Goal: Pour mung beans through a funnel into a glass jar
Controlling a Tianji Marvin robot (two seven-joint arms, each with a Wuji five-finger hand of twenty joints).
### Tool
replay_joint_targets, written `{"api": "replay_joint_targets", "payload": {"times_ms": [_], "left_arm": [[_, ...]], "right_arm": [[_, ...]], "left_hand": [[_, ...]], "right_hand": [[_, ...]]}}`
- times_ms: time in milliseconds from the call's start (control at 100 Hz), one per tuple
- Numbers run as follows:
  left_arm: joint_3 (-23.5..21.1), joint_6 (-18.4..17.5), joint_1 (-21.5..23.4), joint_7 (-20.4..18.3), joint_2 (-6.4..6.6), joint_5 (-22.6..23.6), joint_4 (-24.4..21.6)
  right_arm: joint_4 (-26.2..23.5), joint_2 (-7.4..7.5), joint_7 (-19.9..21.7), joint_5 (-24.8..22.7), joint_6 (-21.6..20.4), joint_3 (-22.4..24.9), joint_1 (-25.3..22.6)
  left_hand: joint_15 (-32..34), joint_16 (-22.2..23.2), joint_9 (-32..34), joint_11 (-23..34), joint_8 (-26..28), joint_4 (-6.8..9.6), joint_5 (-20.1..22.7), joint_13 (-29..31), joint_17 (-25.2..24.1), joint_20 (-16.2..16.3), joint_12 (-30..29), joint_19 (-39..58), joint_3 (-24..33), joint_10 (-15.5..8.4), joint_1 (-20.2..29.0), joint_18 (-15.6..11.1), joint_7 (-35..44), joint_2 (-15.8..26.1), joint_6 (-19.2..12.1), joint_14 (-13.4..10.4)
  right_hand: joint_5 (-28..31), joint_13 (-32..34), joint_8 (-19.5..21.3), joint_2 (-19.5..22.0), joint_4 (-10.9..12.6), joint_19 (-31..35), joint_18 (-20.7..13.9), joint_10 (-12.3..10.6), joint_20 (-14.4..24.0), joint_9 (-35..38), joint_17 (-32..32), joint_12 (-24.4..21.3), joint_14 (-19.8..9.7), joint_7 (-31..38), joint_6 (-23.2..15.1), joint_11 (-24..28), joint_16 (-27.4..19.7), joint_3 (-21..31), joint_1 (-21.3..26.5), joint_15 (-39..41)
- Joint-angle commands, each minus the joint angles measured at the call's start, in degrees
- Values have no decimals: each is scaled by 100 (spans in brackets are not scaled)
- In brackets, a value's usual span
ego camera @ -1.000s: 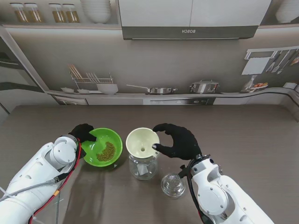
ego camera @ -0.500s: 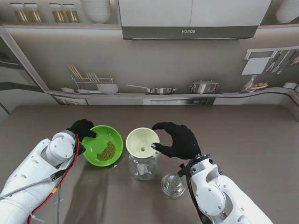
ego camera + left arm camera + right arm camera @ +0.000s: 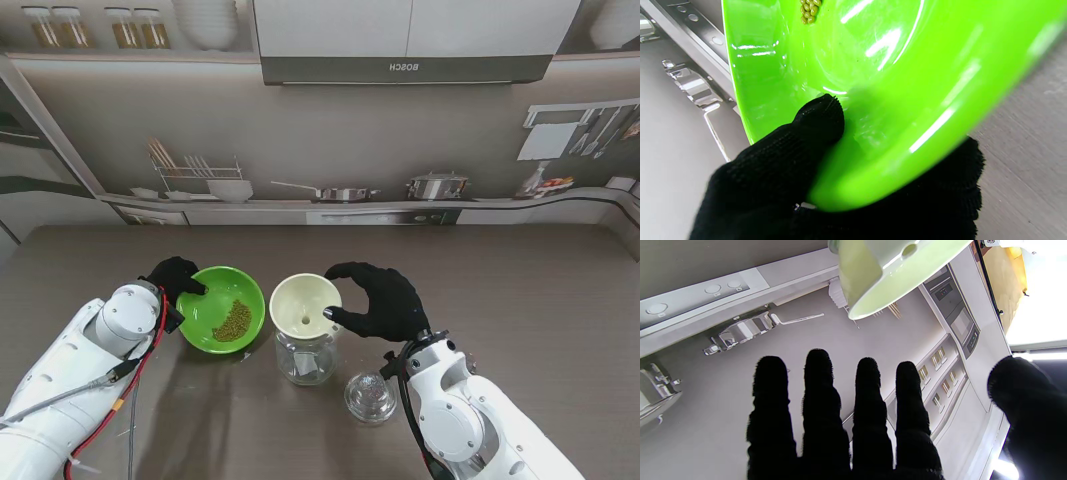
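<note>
We see one bowl (image 3: 222, 309), one funnel (image 3: 305, 304), one jar (image 3: 306, 359), one lid (image 3: 370, 396).
Left hand (image 3: 178, 279) pinches the glossy green bowl; right hand (image 3: 385, 300) spread, empty, beside the cream funnel.

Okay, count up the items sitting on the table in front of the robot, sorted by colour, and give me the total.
Green: 1, the bowl holding mung beans
Cream: 1, the funnel
Clear glass: 2, the jar under the funnel and the lid
Total: 4

The stand camera is looking down from above, while wrist cameras are viewing the green bowl (image 3: 221, 309) and funnel (image 3: 893, 270) closely.
</note>
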Motion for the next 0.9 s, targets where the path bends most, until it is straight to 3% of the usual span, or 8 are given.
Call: {"api": "replay_joint_targets", "payload": {"times_ms": [0, 230, 640, 890], "left_arm": [[-43, 25, 7, -78, -66, -117, 11], [-180, 60, 70, -147, -68, -291, -119], [-616, 383, 334, -203, -117, -911, -778], [-797, 583, 446, -400, -53, -949, -1282]], "right_arm": [[-49, -18, 84, 2, 18, -7, -32], [-50, -20, 67, -10, 42, -14, -27], [-41, -27, 44, -13, 107, -30, -17], [-34, -27, -48, -123, 163, -72, -3]], "left_hand": [[-50, -94, 281, 5, 173, 114, 367, 199, 221, -12, -47, -86, 605, 112, 547, -42, 275, 240, -438, 128], [12, -62, 263, 45, 207, 116, 365, 203, 218, 27, -20, -73, 615, 125, 540, -58, 256, 248, -456, 126], [188, 30, 288, 103, 193, 108, 418, 203, 194, 167, 8, 40, 588, 229, 583, 19, 187, 212, -363, 222], [246, 45, 309, 119, 200, 104, 444, 207, 217, 206, 4, 69, 568, 236, 587, 35, 159, 195, -347, 204]], "right_hand": [[26, -77, 94, 165, 184, -56, -128, -74, -72, -33, -68, -40, -112, -104, -86, -64, -63, -99, -225, 1], [7, -71, 100, 170, 182, -46, -127, -74, -90, -53, -70, -42, -118, -99, -82, -55, -64, -95, -234, 7], [-37, -96, 102, 169, 180, -42, -127, -62, -116, -114, -89, -51, -108, -95, -66, -52, -72, -86, -243, -3], [-72, -157, 95, 168, 176, -76, -131, -81, -140, -196, -145, -61, -117, -105, -81, -57, -84, -104, -264, -26]]}}
